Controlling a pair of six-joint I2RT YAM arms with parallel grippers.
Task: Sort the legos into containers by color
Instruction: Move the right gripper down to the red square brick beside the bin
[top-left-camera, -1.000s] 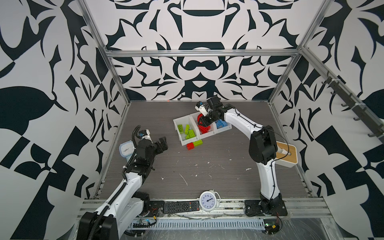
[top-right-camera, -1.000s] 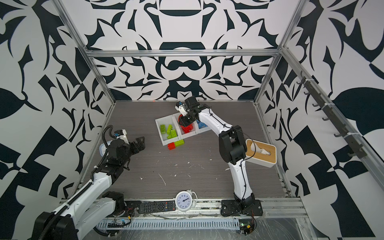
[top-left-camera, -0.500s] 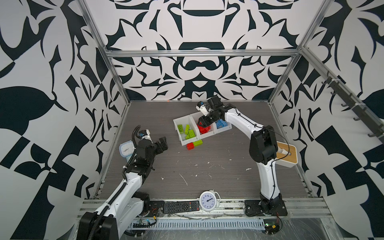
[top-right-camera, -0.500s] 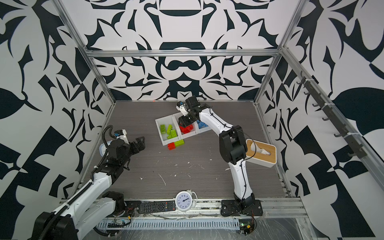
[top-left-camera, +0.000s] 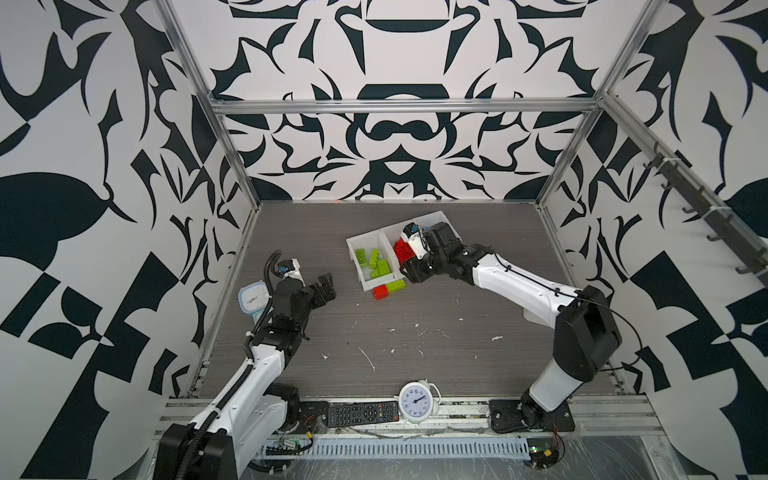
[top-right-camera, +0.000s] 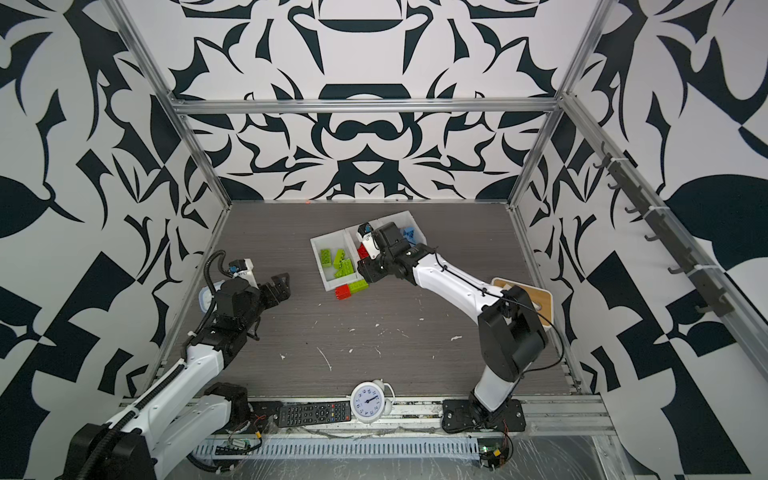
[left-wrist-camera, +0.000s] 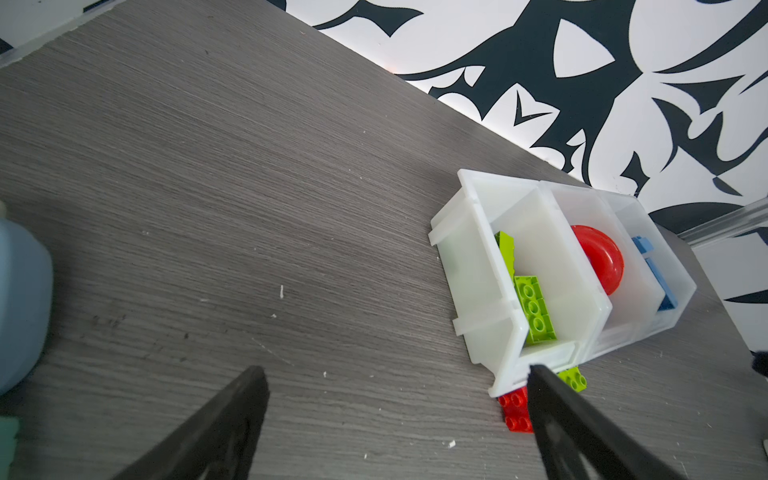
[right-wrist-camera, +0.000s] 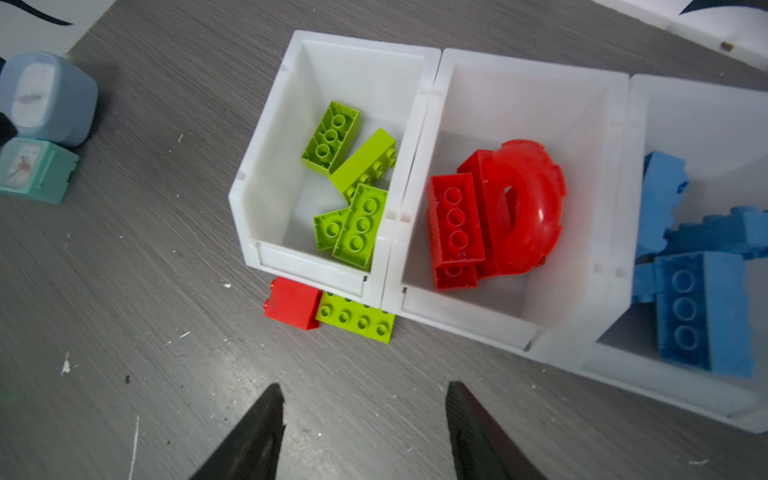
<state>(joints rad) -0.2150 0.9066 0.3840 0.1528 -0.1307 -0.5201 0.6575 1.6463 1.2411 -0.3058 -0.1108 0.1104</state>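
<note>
Three joined white containers (right-wrist-camera: 266, 166) stand at mid-table. The end bin nearest the left arm holds several lime green legos (right-wrist-camera: 357, 224). The middle bin holds red bricks (right-wrist-camera: 455, 220) and a red arch piece (right-wrist-camera: 528, 208). The far end bin holds blue bricks (right-wrist-camera: 702, 307). One red brick (right-wrist-camera: 291, 303) (top-left-camera: 381, 292) and one green brick (right-wrist-camera: 357, 320) (top-left-camera: 395, 286) lie touching on the table against the green bin's front. My right gripper (right-wrist-camera: 365, 386) (top-left-camera: 409, 271) hovers open and empty at the bins' front. My left gripper (left-wrist-camera: 397, 374) (top-left-camera: 326, 286) is open and empty, well to the left.
A pale blue clock (top-left-camera: 251, 297) (right-wrist-camera: 45, 99) and a teal one (right-wrist-camera: 33, 170) sit by the left wall. A white alarm clock (top-left-camera: 415, 401) and a remote (top-left-camera: 361, 412) lie at the front edge. A wooden-lidded tissue box (top-right-camera: 536, 303) stands on the right.
My right gripper's jaws have opened, and it has drawn back from over the middle bin to the bins' front. The left arm has not moved.
</note>
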